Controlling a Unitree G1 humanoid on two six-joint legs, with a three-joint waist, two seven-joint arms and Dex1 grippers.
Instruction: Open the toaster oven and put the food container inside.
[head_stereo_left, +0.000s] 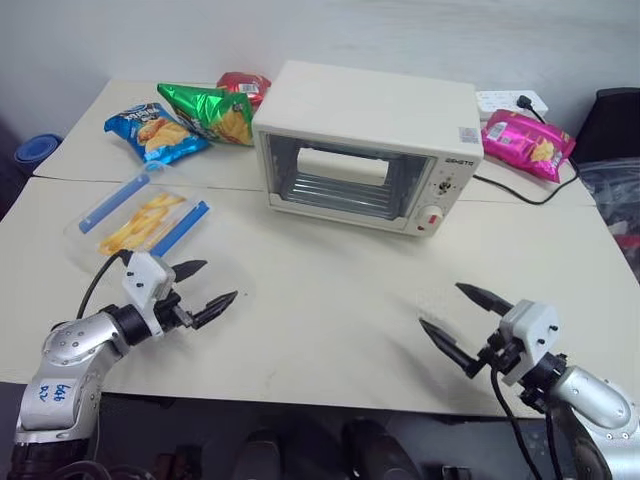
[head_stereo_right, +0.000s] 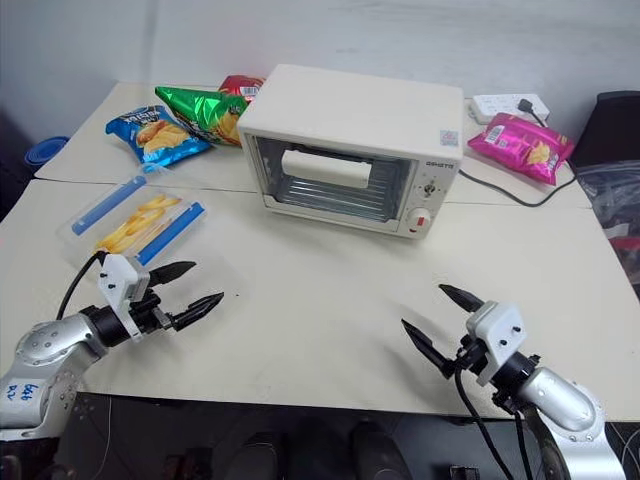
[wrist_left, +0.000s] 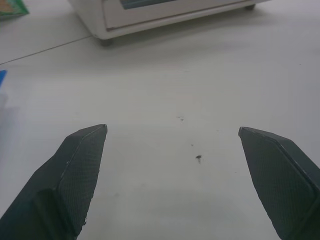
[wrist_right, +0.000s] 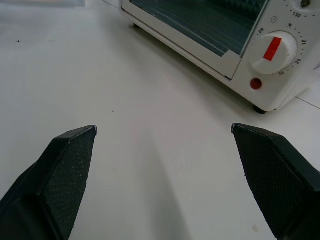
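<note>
My left gripper (head_stereo_left: 208, 285) spread wide, empty, above table (head_stereo_left: 330, 300), near side of toaster oven (head_stereo_left: 365, 145). My right gripper (head_stereo_left: 467, 312) likewise wide, empty. Oven door closed. Food container (head_stereo_left: 143, 220) left of oven, flat on table.

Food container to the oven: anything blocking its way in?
Yes: the toaster oven door is shut, handle up. Bare table lies between the food container and the oven; both grippers are open and empty.
</note>
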